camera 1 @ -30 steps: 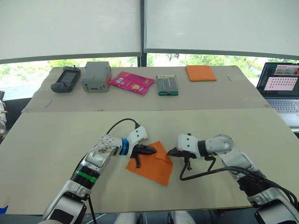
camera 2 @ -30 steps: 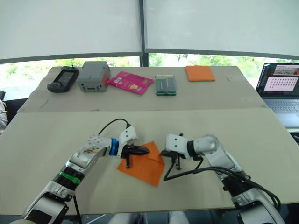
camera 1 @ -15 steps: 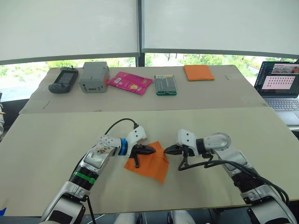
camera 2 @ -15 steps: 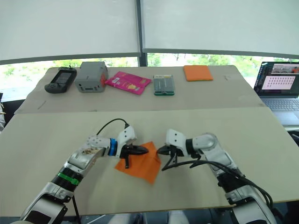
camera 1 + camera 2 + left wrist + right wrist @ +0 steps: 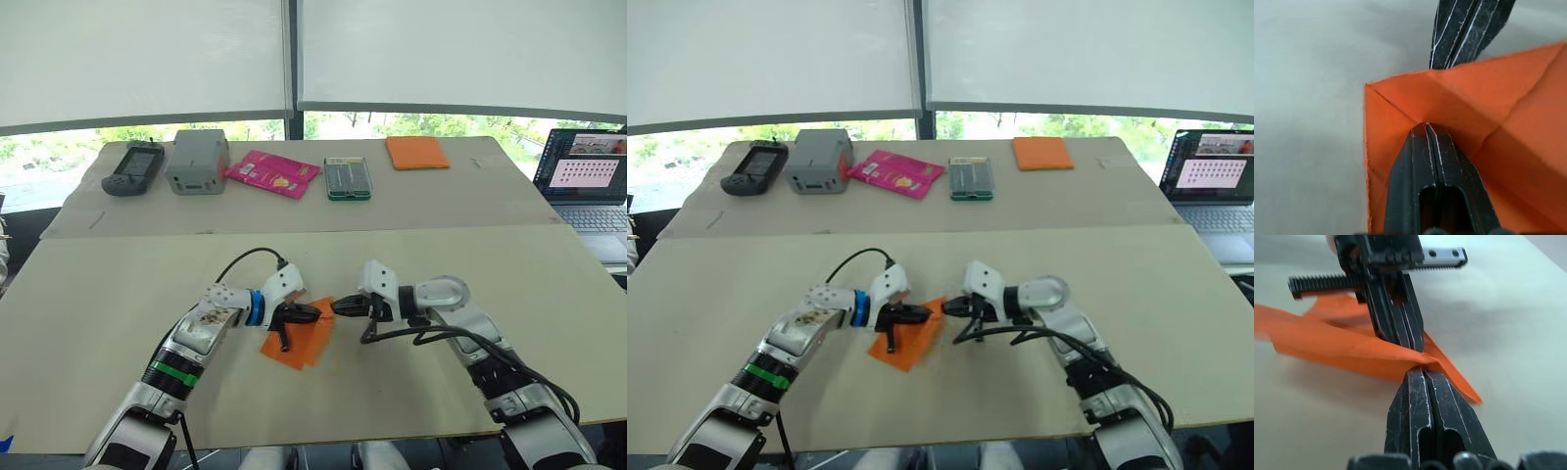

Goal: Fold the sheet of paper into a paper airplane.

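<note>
Sheet of paper (image 5: 302,339): creased orange, near table (image 5: 98,323) centre, one flap lifted. Left gripper (image 5: 315,311): fingers pressed together, pinching the sheet. Right gripper (image 5: 337,305): fingers closed on the lifted edge. Far table: orange pad (image 5: 416,153), pink packet (image 5: 274,173).

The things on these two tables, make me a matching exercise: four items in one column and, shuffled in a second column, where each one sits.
Column one:
1. thin bright orange sheet of paper
2. open grey laptop
3. thick orange rectangular pad
4. dark handheld device

Column two:
A. far table, left end
B. near table, at both grippers' closed tips
C. right edge, beyond the tables
D. far table, right of the other items

Pairs: 1-B, 2-C, 3-D, 4-A
</note>
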`<state>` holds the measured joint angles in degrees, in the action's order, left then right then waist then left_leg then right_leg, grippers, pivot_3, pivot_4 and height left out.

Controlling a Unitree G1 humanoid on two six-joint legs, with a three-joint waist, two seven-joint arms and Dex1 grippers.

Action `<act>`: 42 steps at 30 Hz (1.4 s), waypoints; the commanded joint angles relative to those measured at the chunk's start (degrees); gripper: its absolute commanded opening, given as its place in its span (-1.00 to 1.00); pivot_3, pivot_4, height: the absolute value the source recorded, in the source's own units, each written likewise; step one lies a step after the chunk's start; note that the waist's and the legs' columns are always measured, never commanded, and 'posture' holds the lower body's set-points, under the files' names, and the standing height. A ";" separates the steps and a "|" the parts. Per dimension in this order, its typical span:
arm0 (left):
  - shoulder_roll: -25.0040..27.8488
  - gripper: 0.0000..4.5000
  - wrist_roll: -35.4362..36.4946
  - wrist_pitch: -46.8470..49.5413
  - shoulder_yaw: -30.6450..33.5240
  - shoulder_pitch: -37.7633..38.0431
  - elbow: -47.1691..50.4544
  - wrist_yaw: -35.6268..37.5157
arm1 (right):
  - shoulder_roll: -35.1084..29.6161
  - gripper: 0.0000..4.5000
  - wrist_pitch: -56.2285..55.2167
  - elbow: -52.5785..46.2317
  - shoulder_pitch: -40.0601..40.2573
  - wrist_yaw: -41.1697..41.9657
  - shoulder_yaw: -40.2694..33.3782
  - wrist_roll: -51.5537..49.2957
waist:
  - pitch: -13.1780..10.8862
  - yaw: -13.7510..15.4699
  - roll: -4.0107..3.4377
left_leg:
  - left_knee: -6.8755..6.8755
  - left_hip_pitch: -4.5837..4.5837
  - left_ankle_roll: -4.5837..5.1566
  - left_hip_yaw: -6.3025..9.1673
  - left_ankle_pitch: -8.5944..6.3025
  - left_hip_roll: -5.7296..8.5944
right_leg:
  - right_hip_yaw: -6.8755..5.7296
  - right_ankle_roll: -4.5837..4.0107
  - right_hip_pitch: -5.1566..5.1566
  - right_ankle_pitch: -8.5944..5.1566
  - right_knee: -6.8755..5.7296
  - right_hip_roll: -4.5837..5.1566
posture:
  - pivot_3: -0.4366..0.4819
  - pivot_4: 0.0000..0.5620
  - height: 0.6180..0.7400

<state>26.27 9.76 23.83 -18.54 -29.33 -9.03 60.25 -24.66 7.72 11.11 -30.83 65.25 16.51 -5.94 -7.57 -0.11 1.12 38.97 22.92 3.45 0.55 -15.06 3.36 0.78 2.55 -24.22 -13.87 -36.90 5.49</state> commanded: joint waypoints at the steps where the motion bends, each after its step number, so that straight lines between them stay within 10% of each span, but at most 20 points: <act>1: 1.82 -0.99 -1.33 1.08 0.32 1.42 -0.47 -0.39 | 0.68 -1.00 0.12 -0.15 -1.19 0.02 -0.80 -1.38 | 0.00 -0.04 0.00 | 0.00 -0.01 0.00 0.00 0.00 0.00 | 0.00 0.00 0.00 0.00 -0.01 0.00 | -0.05 -0.47 1.00; 36: 8.86 -0.99 5.67 4.94 16.32 0.85 0.31 -2.75 | 7.23 -1.00 3.16 11.49 -0.92 -7.74 7.83 9.54 | 0.02 -1.03 -0.03 | -0.16 -0.49 -0.19 0.02 -0.05 -0.12 | -0.02 -0.02 0.04 0.00 -0.19 -0.09 | -0.05 -0.47 1.00; 42: 7.68 -0.99 8.32 4.44 10.57 1.79 7.10 4.73 | 6.68 -1.00 5.29 10.59 -0.09 -9.30 8.95 11.45 | 0.08 -0.87 -0.04 | -0.14 -0.59 -0.16 0.01 -0.10 -0.10 | 0.01 -0.02 0.13 0.00 -0.17 -0.02 | -0.05 -0.47 1.00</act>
<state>33.72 18.02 29.48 -5.85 -28.54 -3.96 62.64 -17.17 9.29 18.29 -33.54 56.13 22.09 1.65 -7.50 -0.97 1.08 38.79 22.30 3.25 0.55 -15.16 3.25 0.80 2.54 -24.08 -13.87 -37.08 5.47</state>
